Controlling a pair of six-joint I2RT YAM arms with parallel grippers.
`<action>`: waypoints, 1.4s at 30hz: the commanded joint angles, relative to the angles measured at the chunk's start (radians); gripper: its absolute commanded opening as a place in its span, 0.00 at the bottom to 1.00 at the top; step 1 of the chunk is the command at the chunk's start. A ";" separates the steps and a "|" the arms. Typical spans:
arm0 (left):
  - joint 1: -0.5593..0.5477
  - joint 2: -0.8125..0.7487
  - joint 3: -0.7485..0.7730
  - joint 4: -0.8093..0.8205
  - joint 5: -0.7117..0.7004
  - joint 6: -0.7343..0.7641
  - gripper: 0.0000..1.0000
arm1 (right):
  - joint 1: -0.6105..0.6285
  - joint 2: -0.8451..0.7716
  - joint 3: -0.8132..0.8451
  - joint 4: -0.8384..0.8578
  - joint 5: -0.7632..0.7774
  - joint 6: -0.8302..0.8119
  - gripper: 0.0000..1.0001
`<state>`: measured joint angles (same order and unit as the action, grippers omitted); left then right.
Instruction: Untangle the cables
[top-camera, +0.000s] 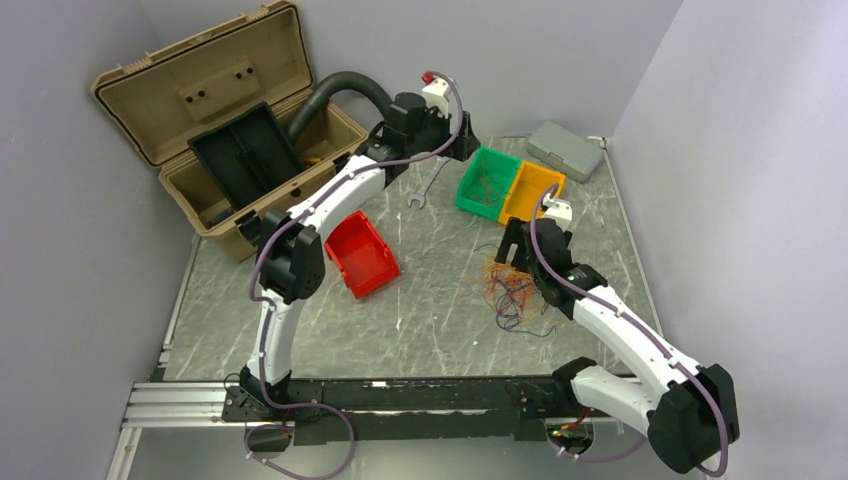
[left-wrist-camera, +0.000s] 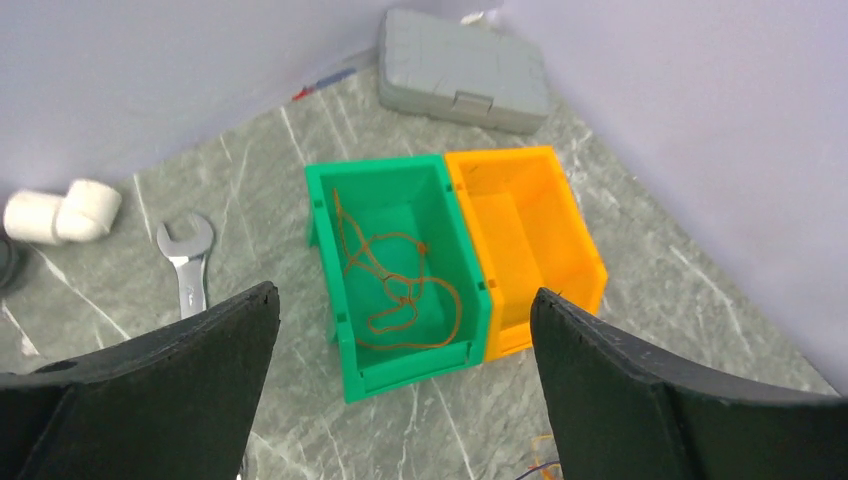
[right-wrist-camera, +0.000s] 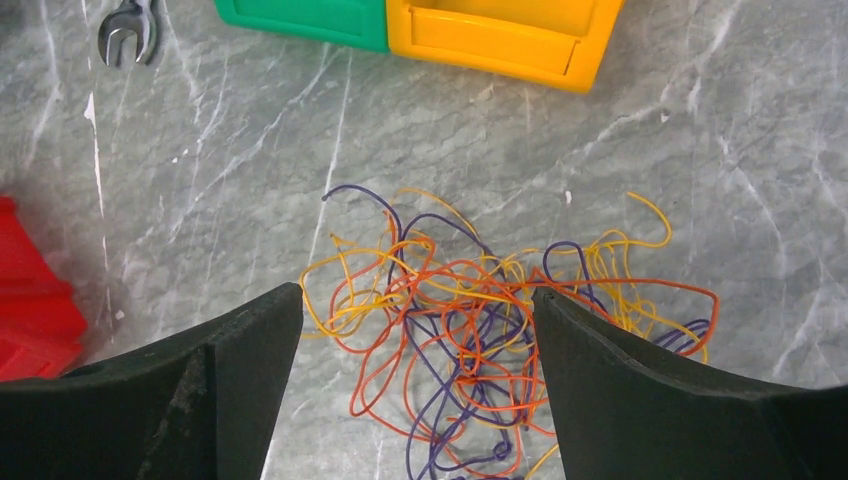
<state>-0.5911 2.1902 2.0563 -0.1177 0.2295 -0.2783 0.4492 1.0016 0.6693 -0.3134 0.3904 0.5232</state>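
Table: grey marbled top, pale walls closing in on three sides, and we're looking down on both arms.
Cables: we've got a loose tangle of orange, yellow and purple strands lying on the bare table, in front of the two joined bins and well apart from the red one.
Right gripper: hovering right above that tangle, jaws spread wide, nothing between them.
Left gripper: up over the green bin, jaws wide too, and we see nothing held.
Green bin: one orange cable lies looped on its floor.
Orange bin: pressed side to side against the green bin.
Wrench: flat on the table, just beside the green bin.
Red bin: sitting at an angle near the left arm's elbow.
Toolbox: lid open, back left corner, a dark hose arching out of it.
Grey case: shut, in the far corner behind the bins.
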 joint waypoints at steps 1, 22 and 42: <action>0.001 -0.036 0.028 -0.044 0.069 -0.020 0.96 | -0.047 0.041 0.046 0.076 -0.107 -0.022 0.87; 0.062 -1.065 -1.173 -0.057 0.024 -0.138 0.99 | -0.089 0.209 0.117 -0.061 -0.288 -0.051 0.83; 0.058 -1.270 -1.381 0.036 0.080 -0.106 0.99 | 0.225 0.463 0.076 0.250 -0.461 0.062 0.78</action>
<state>-0.5274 0.9257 0.6735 -0.1303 0.2840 -0.3828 0.5743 1.4254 0.6781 -0.2325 0.0544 0.5331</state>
